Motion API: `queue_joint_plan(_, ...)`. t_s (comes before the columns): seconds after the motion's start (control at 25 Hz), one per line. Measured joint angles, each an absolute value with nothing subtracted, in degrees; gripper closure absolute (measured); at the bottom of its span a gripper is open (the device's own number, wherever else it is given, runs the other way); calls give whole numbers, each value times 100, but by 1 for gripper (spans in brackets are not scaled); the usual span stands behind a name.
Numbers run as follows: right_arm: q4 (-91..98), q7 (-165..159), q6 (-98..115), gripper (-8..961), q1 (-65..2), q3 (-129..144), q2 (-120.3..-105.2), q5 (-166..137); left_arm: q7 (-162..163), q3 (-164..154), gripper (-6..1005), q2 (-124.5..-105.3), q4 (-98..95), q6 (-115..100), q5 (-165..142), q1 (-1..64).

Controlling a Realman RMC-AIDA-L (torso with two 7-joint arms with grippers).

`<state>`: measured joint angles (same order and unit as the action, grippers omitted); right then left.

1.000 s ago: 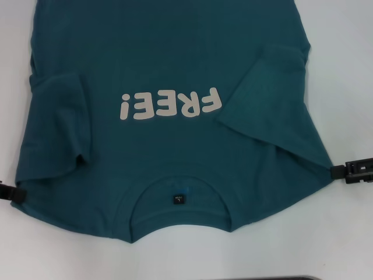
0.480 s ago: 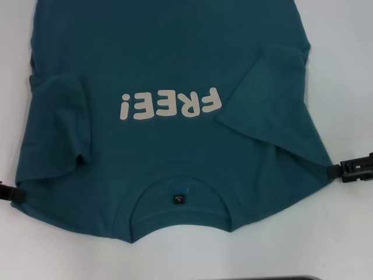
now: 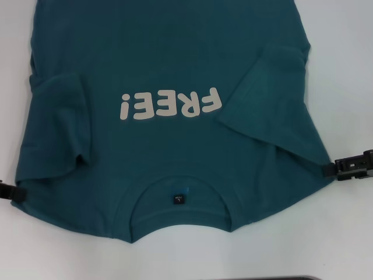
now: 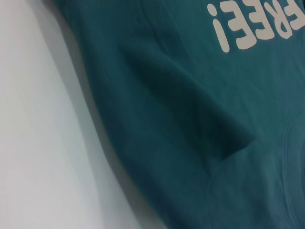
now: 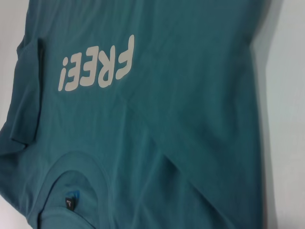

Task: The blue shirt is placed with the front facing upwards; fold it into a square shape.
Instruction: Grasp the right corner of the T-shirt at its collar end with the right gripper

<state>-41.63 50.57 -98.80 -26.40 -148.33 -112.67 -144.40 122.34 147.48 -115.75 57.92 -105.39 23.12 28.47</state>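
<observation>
Blue shirt [image 3: 169,64], a large dark teal-blue cotton T-shirt, lies flat and front-up on the white table [image 3: 344,70], its collar toward the robot and its hem running off the far edge of the head view. Both short sleeves are folded inward over the body, the left sleeve [image 3: 61,119] and the right sleeve [image 3: 271,99] flanking the off-white "FREE!" chest print [image 3: 170,105], which reads upside down from here. Inside the neckline sits a small dark neck label [image 3: 178,199]. The left gripper [image 3: 8,192] rests at the shirt's left shoulder corner and the right gripper [image 3: 351,165] at its right shoulder corner; how far either is open, I cannot tell.
</observation>
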Motion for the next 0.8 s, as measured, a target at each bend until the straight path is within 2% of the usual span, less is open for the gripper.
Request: queue_joint_plan(0.8, -4035, 5202, -10114, 208, -2776, -14742, -11338, -14028, 12225, 14745, 968, -11575, 5785, -10529, 2311, 2908)
